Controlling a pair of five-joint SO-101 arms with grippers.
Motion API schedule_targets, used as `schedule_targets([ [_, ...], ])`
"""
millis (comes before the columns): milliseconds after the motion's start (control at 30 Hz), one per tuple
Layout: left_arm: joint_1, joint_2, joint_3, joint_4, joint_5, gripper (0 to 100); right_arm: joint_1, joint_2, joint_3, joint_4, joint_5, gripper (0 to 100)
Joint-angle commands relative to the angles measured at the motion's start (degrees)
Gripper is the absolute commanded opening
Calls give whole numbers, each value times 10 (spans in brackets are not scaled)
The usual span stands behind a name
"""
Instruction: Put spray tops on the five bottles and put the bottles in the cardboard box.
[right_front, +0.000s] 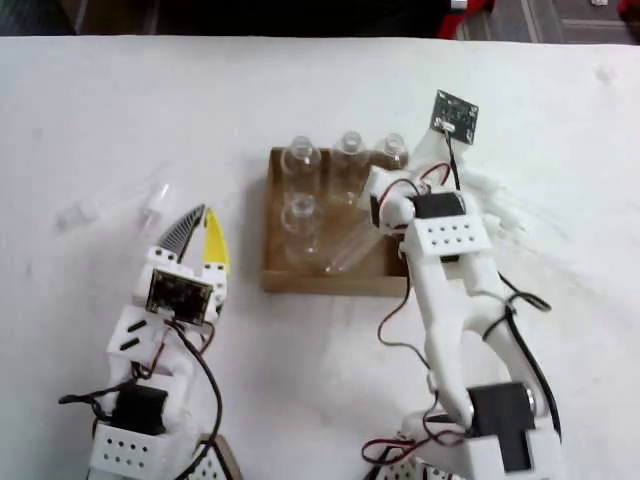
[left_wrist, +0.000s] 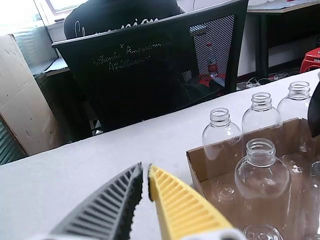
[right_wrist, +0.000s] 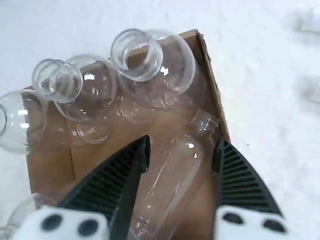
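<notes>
Fifth bottle (right_wrist: 172, 180) lies on its side between the fingers of my right hand (right_wrist: 182, 146), neck pointing away from me, mouth bare. Right hand spread wide, one finger on either side of the body, a gap showing on both sides: not pinching. Beneath it is the floor of the cardboard box (right_wrist: 212, 90).

Just past my fingertips, four upright bottles (right_wrist: 145, 60) stand in the same box. Three are in a row at the far wall, one is nearer beside the lying one. No tops on any.

Left hand (left_wrist: 145, 170): fingers nearly together, nothing between them, low over the desk (left_wrist: 60, 180), with the box close by on its right. To the left of it on the desk lie small clear pieces (right_front: 157, 203), likely the spray tops, though too faint to be sure.

Judgement: all five bottles sit in the box uncapped, so the capping step is not yet done. The next move calls for my right hand to close on the lying bottle's body and lift it without clipping the upright ones. My left hand would open for a top.
</notes>
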Motion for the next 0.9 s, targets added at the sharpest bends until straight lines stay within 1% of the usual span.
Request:
schedule_targets([
  [0,6,-7,-1,-1,-4,28,-17,44,-57,24,-9,183],
  [133,6,-7,-1,-4,-4,28,-48,102,-109,65,-9,184],
  [267,4,-7,-1,-4,-4,28,-55,146,-132,78,-10,184],
  [733,4,-7,-1,-4,-4,28,-52,166,-128,86,-10,185],
  [800,5,-7,-1,-3,-4,28,-50,167,-127,87,-10,205],
  [867,6,-7,-1,-2,-4,28,-50,167,-120,94,-10,253],
])
